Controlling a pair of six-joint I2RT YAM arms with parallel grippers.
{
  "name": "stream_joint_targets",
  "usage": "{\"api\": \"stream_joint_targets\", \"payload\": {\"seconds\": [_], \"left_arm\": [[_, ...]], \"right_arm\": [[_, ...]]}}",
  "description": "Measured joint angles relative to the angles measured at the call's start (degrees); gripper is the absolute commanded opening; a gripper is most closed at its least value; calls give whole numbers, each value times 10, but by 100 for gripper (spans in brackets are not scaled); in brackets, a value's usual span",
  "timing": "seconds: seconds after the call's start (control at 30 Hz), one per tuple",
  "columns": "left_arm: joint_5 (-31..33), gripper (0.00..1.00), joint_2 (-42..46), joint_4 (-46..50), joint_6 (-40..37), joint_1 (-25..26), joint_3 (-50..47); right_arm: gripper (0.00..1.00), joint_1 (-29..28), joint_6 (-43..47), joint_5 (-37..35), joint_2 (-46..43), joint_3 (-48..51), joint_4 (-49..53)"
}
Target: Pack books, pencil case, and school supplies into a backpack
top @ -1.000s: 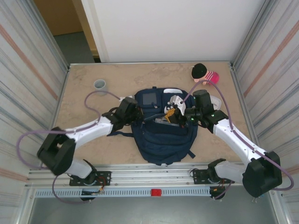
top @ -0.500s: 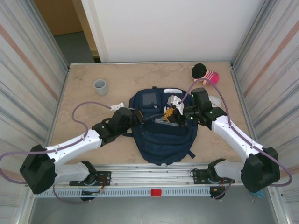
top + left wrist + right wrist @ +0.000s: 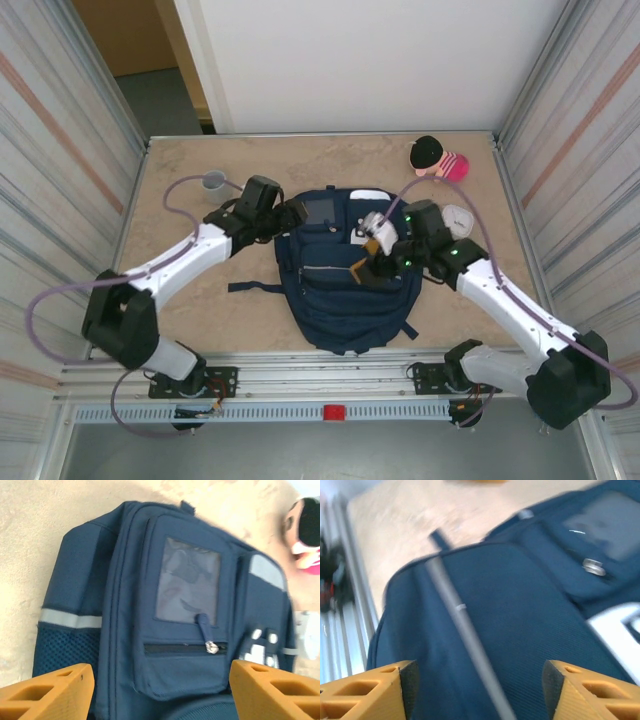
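Observation:
The navy backpack (image 3: 340, 285) lies flat in the middle of the table, front up, with its main opening fallen shut. My left gripper (image 3: 291, 213) hovers open at its far left corner. In the left wrist view the grey square patch (image 3: 187, 586) and a zipper pull (image 3: 213, 647) lie ahead of the left gripper (image 3: 162, 695), nothing between its orange fingers (image 3: 50, 692). My right gripper (image 3: 368, 256) is open just above the bag's right side. It (image 3: 480, 690) straddles a grey stripe (image 3: 462, 622) on the blue fabric without touching. The books and pencil case are hidden.
A grey cup (image 3: 213, 181) stands at the far left, close to the left arm's cable. A pink and black plush toy (image 3: 437, 157) lies at the far right, a white round thing (image 3: 459, 216) beside the right arm. A pale oblong (image 3: 368, 196) sits at the backpack's far edge.
Both grippers have opened and let go of the backpack's opening, which has dropped shut. The left arm swung from the bag's left side to its far left corner. The right gripper lowered slightly.

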State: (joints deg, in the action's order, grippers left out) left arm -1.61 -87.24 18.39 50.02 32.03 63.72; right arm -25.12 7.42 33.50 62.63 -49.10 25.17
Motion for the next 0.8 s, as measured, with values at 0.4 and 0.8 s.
{"api": "stream_joint_targets", "payload": {"seconds": [0.4, 0.8], "left_arm": [[-55, 47, -100, -90, 18, -1, -57], [41, 50, 19, -181, 149, 96, -215]], "right_arm": [[58, 164, -295, -59, 65, 47, 20], [51, 122, -297, -52, 259, -16, -74]]}}
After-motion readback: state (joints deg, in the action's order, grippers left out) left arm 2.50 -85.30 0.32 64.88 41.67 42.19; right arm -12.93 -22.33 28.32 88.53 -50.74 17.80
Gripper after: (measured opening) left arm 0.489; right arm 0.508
